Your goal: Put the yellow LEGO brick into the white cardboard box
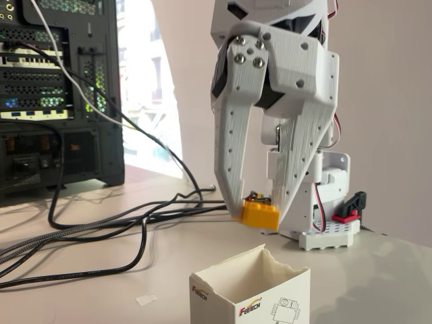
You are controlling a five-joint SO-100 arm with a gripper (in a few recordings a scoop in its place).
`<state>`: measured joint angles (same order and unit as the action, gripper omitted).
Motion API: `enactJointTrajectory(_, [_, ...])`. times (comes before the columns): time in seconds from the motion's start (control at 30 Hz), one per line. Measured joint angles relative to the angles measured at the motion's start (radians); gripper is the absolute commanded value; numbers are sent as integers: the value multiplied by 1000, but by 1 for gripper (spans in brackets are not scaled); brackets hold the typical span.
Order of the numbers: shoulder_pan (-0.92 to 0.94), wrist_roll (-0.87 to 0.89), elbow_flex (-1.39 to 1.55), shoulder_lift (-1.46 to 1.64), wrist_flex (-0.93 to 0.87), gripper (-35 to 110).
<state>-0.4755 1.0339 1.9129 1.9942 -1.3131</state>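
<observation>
yellow lego brick (pixel 260 214) gripped between the pincer (pixel 257 212) tips, held above the table behind the white cardboard box (pixel 251 291).

The white cardboard box (pixel 251 291) at the bottom of the fixed view carries the only readable lettering: on its front face, beside a small multicoloured swoosh mark, stands a brand word that reads roughly as "FEETECH", and the same logo appears again, smaller and partly cut off, on the face turned to the left. Next to the front logo is a grey line drawing of a servo motor, without any legible words or numbers.
</observation>
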Motion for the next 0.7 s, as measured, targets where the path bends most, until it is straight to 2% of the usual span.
enactJointTrajectory(0.33, [0,0,6,14,0,18])
enactJointTrajectory(0.43, [0,0,6,14,0,12])
enactJointTrajectory(0.6, [20,-52,21,37,-3,-9])
enactJointTrajectory(0.7, [63,-155,41,67,-8,-9])
